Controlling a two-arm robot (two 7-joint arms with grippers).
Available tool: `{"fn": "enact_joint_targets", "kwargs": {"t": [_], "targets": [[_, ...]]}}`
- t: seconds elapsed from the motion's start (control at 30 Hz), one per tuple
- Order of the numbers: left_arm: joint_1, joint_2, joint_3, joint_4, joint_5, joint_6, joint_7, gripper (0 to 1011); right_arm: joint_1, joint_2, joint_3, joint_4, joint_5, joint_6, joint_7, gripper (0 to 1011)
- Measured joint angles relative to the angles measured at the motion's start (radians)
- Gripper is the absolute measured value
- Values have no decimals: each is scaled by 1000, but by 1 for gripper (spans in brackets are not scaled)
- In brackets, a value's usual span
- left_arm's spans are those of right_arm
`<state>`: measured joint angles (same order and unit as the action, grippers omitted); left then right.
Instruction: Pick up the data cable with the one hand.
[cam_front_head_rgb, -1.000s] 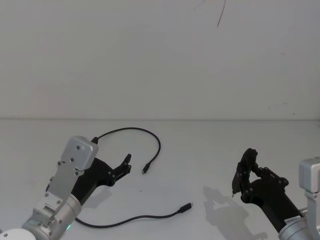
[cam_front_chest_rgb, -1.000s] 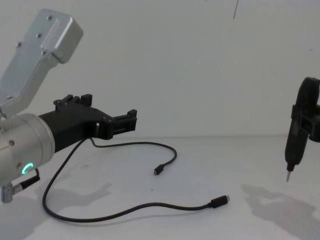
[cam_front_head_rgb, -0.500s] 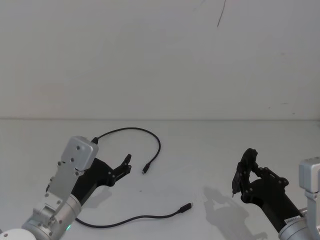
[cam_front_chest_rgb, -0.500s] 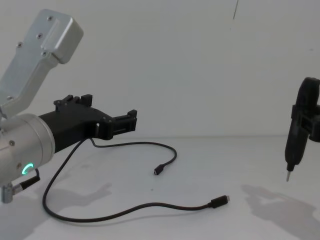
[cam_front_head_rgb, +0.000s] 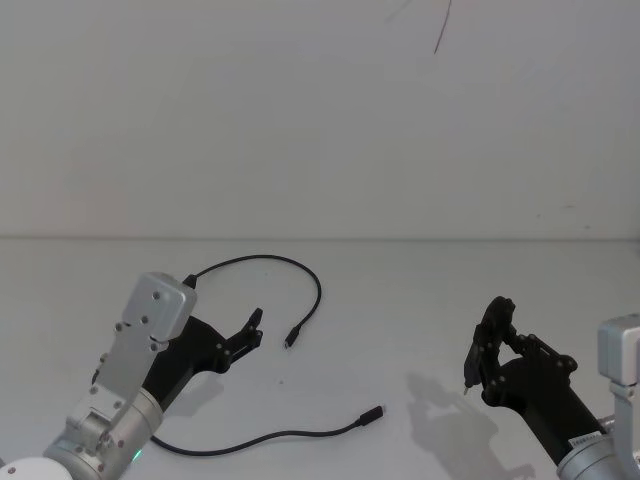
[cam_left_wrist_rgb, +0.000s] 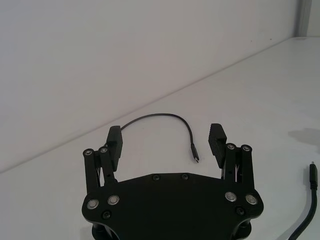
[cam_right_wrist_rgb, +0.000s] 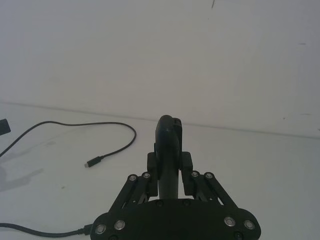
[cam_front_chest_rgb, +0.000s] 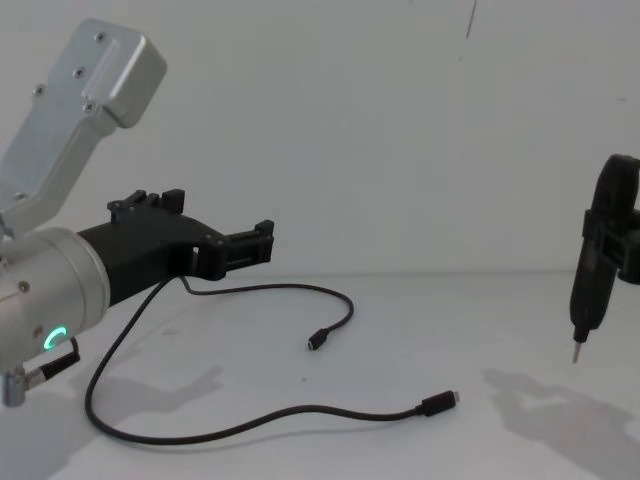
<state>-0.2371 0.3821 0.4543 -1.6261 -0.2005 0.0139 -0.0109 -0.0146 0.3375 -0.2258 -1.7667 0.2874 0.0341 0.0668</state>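
L gripper (cam_left_wrist_rgb: 165, 137) hovers above surface (cam_front_head_rgb: 420, 300), left half, toward near edge. Jaws released wide, nothing betw. them, not touching cable. Loose on surface, left half: data cable (cam_front_head_rgb: 270, 258). One stretch arcs toward far edge, w/ one plug (cam_front_head_rgb: 290, 340) near middle. Longer run passes under L arm, 2nd plug (cam_front_head_rgb: 374, 413) closer to near edge. R gripper (cam_right_wrist_rgb: 170, 161) by right near corner, jaws clenched on dark pen-like tool (cam_front_chest_rgb: 588, 285), metal tip down, well apart from cable.
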Motion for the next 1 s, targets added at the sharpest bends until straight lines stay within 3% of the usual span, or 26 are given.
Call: {"fn": "enact_joint_targets", "kwargs": {"t": [0.67,1.0], "targets": [[-3,1,2,0,5,0,-2,1001,0,0,0,0,0,0,0,269],[-29,37,18,-10,28,11,-63,1001,0,0,0,0,0,0,0,269]]}}
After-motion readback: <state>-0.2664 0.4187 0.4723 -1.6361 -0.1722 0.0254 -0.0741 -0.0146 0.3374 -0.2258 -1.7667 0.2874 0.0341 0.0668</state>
